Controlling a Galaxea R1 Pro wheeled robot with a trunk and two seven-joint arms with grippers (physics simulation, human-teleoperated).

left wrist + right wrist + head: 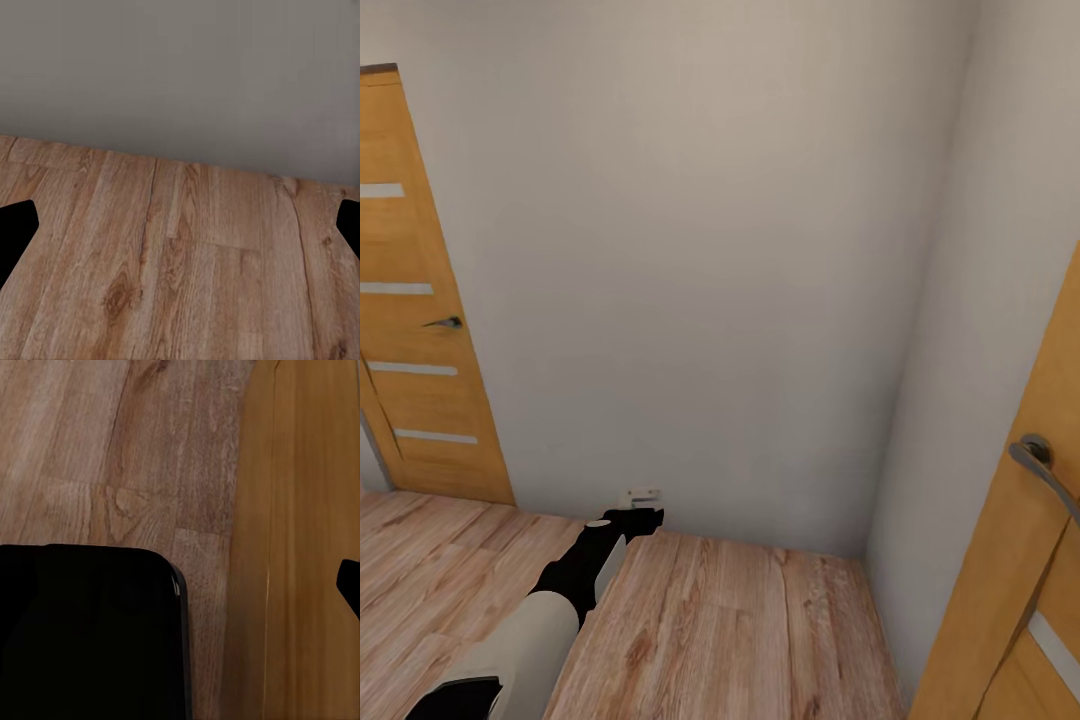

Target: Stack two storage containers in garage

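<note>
The two storage containers are out of view. I face a bare white wall corner [920,350] over light wood plank floor [740,620]. My left arm reaches forward and low, with its gripper [640,505] close to the foot of the wall. In the left wrist view the left gripper [180,225] is open and holds nothing; its dark fingertips [15,232] sit at the frame's two sides over bare planks. In the right wrist view the right gripper [180,585] shows one dark fingertip [351,585] at the far edge, beside a wooden door panel [300,547], nothing held.
A wooden door [420,330] with a lever handle [445,322] stands at the left. Another wooden door [1020,560] with a grey handle [1040,460] is close at the right. A black robot part [90,637] covers much of the right wrist view.
</note>
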